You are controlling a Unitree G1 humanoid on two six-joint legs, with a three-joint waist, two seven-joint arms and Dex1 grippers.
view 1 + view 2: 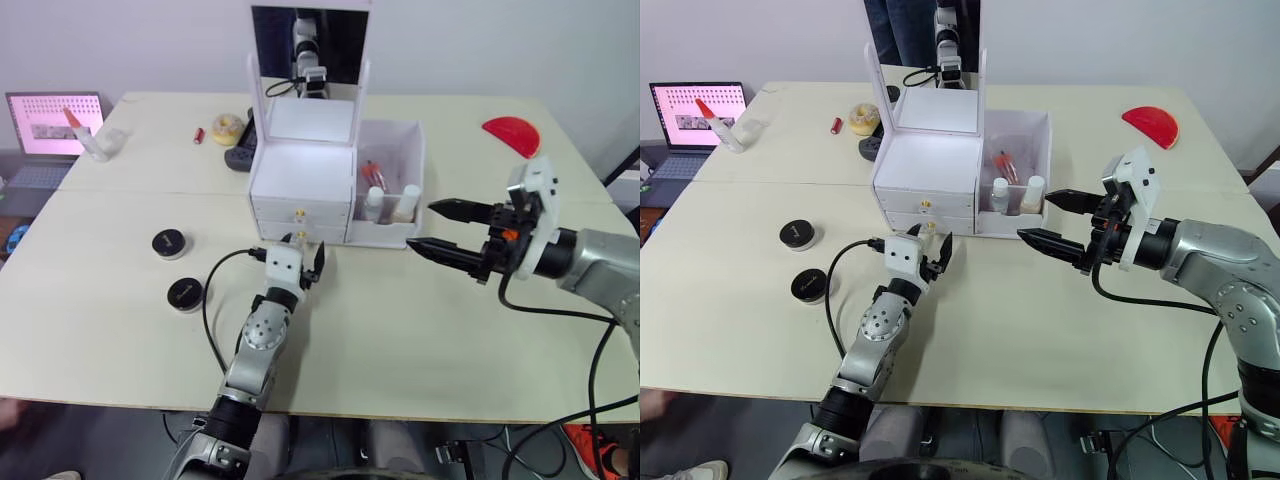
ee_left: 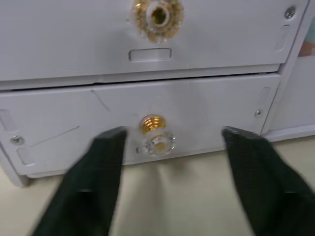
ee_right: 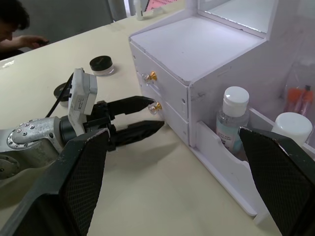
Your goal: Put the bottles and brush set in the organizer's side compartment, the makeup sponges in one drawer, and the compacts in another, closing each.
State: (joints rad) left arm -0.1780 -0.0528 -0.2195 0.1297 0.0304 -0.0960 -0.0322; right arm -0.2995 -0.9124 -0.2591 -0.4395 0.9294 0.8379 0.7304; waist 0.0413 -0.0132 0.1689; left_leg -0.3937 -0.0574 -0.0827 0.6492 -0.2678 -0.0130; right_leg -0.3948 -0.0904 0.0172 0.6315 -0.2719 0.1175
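Note:
The white organizer (image 1: 300,175) stands mid-table with its mirror upright. Both bottles (image 1: 372,203) (image 1: 406,203) and the brush set (image 1: 373,175) stand in the side compartment (image 1: 410,135). Two black compacts (image 1: 169,243) (image 1: 186,294) lie on the table to its left. My left gripper (image 2: 173,133) is open, its fingers either side of the lower drawer's gold knob (image 2: 155,137) without touching it. Both drawers look shut or nearly so. My right gripper (image 1: 421,225) hovers open and holds nothing, just right of the side compartment. The makeup sponges are out of view.
A red semicircular piece (image 1: 512,135) lies at the far right. At the far left are a laptop (image 1: 50,125), a pink-tipped white tube (image 1: 85,135), a yellow ring (image 1: 227,127) and a black object (image 1: 240,155). A person (image 3: 15,24) sits off the near left corner of the table.

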